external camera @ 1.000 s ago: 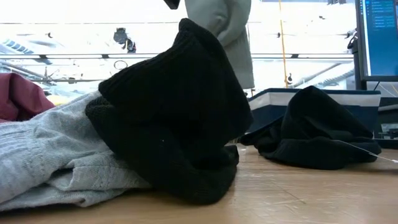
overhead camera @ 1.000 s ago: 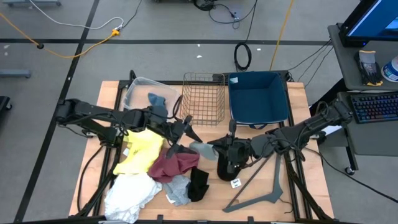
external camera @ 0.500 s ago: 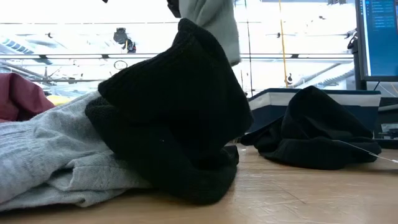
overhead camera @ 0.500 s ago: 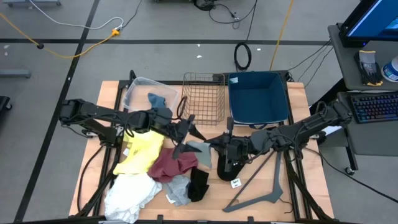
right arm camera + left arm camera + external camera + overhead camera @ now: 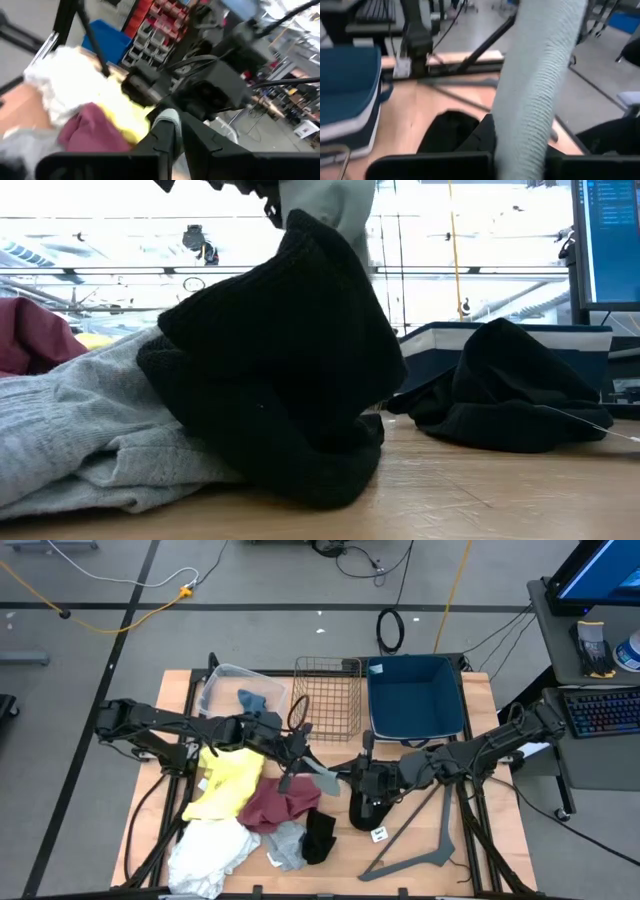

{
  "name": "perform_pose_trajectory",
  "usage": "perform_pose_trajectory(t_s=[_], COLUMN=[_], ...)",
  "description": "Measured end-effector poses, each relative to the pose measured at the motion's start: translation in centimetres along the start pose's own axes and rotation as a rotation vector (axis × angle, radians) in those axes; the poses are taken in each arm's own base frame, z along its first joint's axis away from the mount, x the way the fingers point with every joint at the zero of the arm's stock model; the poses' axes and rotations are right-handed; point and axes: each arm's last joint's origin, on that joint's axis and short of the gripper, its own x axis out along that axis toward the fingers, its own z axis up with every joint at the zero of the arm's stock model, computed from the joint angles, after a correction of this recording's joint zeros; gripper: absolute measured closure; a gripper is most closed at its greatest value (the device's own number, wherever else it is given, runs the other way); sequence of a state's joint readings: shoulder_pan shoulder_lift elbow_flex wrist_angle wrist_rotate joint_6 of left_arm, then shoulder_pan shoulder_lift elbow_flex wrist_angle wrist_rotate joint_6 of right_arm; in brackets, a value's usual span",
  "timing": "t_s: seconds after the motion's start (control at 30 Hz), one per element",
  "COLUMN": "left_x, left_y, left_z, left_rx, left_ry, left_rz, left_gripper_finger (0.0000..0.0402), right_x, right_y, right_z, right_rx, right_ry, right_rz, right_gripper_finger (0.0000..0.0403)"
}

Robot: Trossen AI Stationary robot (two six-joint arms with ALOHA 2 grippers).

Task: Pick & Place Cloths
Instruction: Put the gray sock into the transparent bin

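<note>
The left gripper (image 5: 297, 756) pinches a grey sock (image 5: 322, 780) by its top while the right gripper still holds it too, above the table (image 5: 480, 840), clear of the pile and ready to carry toward the bins at the far edge; in the left wrist view the sock (image 5: 532, 95) runs up from between the fingers, which suggests a hold near one end rather than the middle. The left arm reaches from the left side across the yellow cloth (image 5: 228, 783) to the table's middle, wrist roughly level. The right gripper (image 5: 362, 783) sits at the sock, over a black cloth (image 5: 365, 810), its arm stretched in low from the right; its fingers seem still on the sock and just starting to open, though the views are poor here. The other cloths lie in a heap at the near left: maroon (image 5: 283, 807), white (image 5: 208, 852), light grey (image 5: 287, 844) and a black one (image 5: 320, 836). A blue piece (image 5: 253, 700) already lies in the clear tub (image 5: 222, 678).
</note>
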State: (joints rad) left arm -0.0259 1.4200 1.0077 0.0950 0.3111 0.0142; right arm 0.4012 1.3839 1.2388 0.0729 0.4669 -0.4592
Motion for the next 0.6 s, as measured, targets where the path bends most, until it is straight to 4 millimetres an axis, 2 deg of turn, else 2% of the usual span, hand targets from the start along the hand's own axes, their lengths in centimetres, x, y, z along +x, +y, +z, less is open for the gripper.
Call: perform_pose_trajectory(t_s=[0.27,0.47,0.6], left_x=[-0.6,-1.7,-3.5], left_y=[1.1,1.3,1.0], left_z=[-1.0,-0.6,0.4], left_rx=[-0.075,-0.087,-0.069], left_ry=[0.107,0.109,0.084], left_rz=[0.144,0.25,0.333], left_gripper_finger=[0.0398,0.0399,0.04], right_x=[-1.0,-1.9,-2.8], right_y=[2.0,3.5,4.5], right_z=[-0.6,-1.5,-2.1], right_rx=[0.07,0.13,0.161], right_ry=[0.101,0.229,0.321], right_rz=[0.102,0.173,0.214], right_gripper_finger=[0.0296,0.0246,0.0231])
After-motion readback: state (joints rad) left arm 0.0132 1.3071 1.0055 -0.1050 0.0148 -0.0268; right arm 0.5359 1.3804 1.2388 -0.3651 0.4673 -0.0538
